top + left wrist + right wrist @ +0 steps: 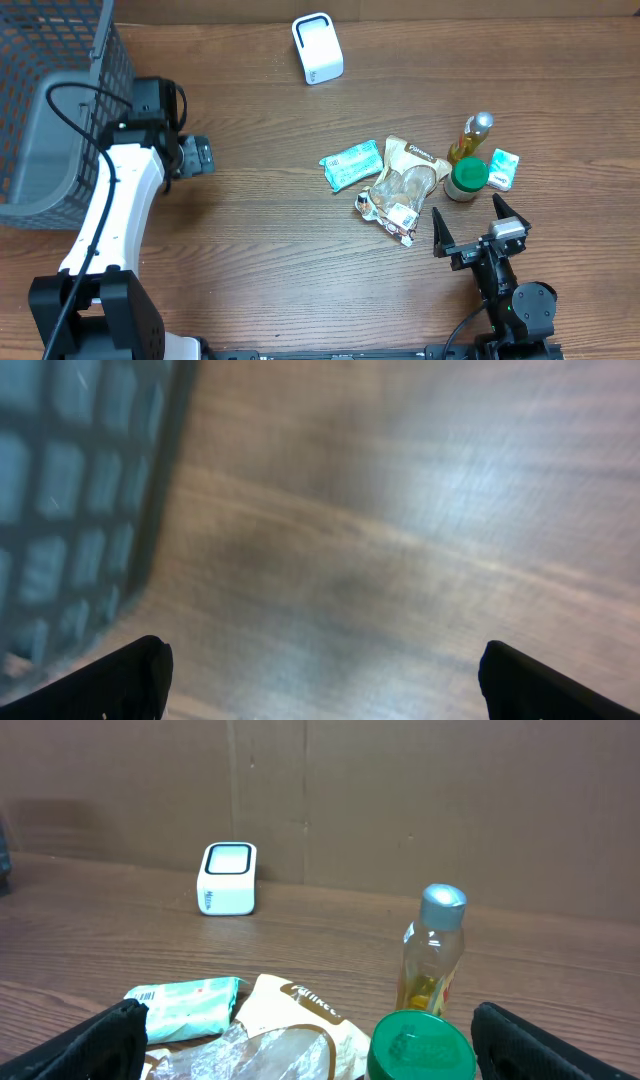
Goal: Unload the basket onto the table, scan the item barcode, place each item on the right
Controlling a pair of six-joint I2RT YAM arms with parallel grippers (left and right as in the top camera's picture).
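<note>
A white barcode scanner [317, 48] [228, 878] stands at the far middle of the table. The items lie in a cluster at the right: a teal packet [352, 164] [185, 1007], a tan and clear snack bag [402, 185] [300, 1030], a green-lidded jar [466, 179] [420, 1045], a yellow oil bottle [470, 138] [434, 955] and a small teal and white packet [504, 169]. My right gripper [475, 225] [310, 1040] is open just in front of the jar and bag, holding nothing. My left gripper [200, 155] [322, 675] is open over bare wood at the left, empty.
A grey mesh basket [55, 100] [80, 490] fills the far left corner, close beside the left arm. A brown wall [400, 800] backs the table behind the scanner.
</note>
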